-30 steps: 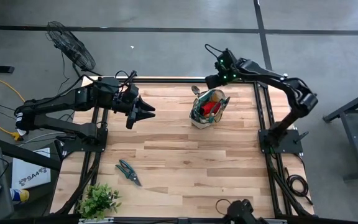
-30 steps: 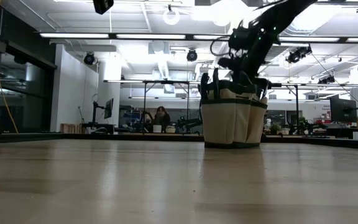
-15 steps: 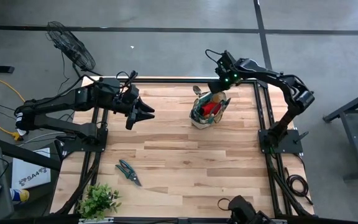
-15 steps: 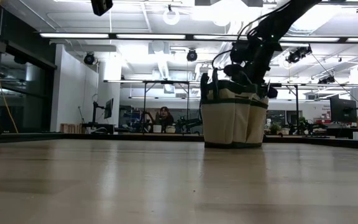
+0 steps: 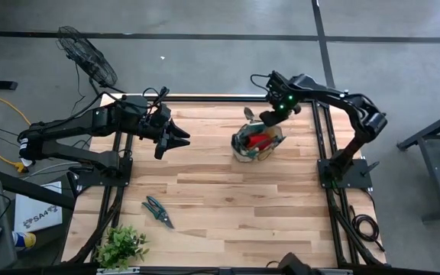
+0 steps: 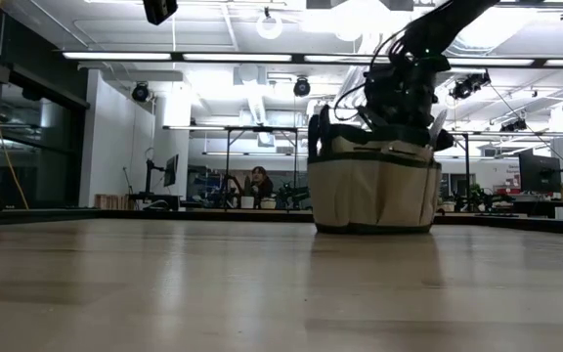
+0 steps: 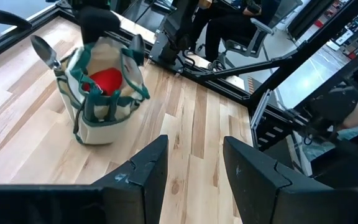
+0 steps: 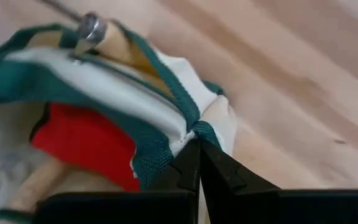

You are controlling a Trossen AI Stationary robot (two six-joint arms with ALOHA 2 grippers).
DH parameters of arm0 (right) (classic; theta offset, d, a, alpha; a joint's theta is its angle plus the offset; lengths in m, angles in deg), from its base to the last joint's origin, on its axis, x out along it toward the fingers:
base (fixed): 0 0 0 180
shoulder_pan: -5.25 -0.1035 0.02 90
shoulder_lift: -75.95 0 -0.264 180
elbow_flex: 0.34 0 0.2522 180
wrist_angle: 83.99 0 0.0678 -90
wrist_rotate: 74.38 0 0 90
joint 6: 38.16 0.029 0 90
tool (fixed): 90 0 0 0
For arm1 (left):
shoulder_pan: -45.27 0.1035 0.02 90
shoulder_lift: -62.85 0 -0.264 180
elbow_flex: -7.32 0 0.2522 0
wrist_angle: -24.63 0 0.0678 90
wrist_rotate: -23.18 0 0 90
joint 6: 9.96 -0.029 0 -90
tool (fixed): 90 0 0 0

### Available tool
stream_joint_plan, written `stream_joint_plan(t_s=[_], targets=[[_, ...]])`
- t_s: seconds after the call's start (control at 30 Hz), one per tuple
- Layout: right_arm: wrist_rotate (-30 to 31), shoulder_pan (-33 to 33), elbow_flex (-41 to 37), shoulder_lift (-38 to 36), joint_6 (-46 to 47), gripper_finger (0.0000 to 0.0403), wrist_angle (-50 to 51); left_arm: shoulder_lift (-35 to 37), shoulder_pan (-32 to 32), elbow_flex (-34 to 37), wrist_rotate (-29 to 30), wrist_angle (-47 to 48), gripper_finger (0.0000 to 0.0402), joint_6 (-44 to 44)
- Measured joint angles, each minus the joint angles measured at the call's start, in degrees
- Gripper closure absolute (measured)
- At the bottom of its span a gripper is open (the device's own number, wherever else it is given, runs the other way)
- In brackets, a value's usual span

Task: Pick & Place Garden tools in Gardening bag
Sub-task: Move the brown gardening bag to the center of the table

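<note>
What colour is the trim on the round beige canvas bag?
Dark green trim, clearest in the right wrist view.

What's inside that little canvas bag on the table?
Inside the gardening bag lies a red bundle, and a wooden handle shows beside it. A metal trowel sticks out at its rim. The bag's walls hide anything deeper down.

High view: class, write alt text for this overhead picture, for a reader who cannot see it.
The right gripper is shut on the rim of a beige gardening bag at the far side of a wooden table. The left gripper, open and empty, hovers over the table's left side. Pruning shears lie near the front, beside a leafy plant.
</note>
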Motion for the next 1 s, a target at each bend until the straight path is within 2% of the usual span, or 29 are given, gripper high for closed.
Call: stream_joint_plan(t_s=[0.23, 0.57, 0.77, 1.0], targets=[[-4.4, -5.8, 0.0, 0.0, 0.3, 0.0401, -1.6, 0.0, 0.0, 0.0, 0.0, 0.0, 0.0249, 0.0], [-6.0, -13.7, 0.0, 0.0, 6.8, 0.0401, -8.4, 0.0, 0.0, 0.0, 0.0, 0.0, 0.0249, 0.0], [-3.1, -17.5, 0.0, 0.0, 8.7, 0.0401, -10.5, 0.0, 0.0, 0.0, 0.0, 0.0, 0.0249, 0.0], [0.4, -16.4, 0.0, -0.3, 9.8, 0.0401, -11.0, 0.0, 0.0, 0.0, 0.0, 0.0, 0.0249, 0.2]])
